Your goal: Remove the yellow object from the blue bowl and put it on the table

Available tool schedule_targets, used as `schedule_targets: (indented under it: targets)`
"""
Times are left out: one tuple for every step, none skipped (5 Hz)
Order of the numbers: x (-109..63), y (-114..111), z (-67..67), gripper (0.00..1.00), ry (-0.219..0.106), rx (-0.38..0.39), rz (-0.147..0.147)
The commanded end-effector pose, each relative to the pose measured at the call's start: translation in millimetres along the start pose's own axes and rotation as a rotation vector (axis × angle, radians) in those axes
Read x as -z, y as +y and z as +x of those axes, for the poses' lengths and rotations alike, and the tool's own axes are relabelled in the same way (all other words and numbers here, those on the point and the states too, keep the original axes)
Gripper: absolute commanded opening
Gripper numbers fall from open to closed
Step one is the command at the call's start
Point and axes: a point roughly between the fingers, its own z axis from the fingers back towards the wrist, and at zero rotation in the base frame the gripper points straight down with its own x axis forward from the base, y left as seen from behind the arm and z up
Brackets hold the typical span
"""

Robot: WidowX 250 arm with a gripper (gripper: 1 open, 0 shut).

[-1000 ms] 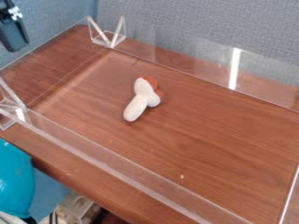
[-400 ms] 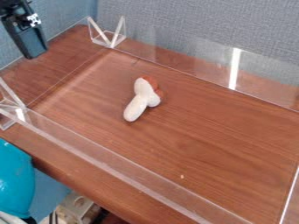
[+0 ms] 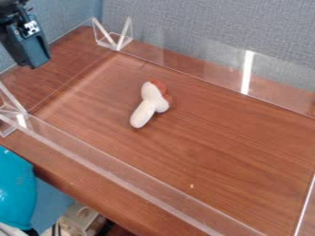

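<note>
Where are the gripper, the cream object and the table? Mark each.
gripper [image 3: 31, 51]: camera view, on its dark lower end.
cream object [image 3: 146, 109]: camera view, middle of its pale body.
table [image 3: 227, 147]: camera view, bare wood right of centre.

Single high oblique view down across the walled wooden table [image 3: 222, 152], at moderate range.

Glossy wood-grain table [image 3: 234, 138], clear smooth plastic walls [image 3: 246, 72], matt pale object [image 3: 147, 106].

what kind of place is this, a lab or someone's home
Probably a robot lab test bench, not a home: a wooden table fenced by clear acrylic walls, a black claw at the upper left, and a grey-blue panel behind.
</note>
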Motion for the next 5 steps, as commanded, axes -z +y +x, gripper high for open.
schedule_targets:
  targets:
    - [-9.4,-19,9.5,0.0,-0.025,0.049,0.005]
    - [-12.8,-29,18.9,0.0,-0.034,0.041,-0.009]
    - [-17.8,-29,18.8,0.0,-0.041,0.005,-0.011]
    - [-21.8,-21,10.4,0.0,-0.056,-0.071,-0.003]
    - [-24.2,-16,8.5,0.0,-0.067,-0.136,0.009]
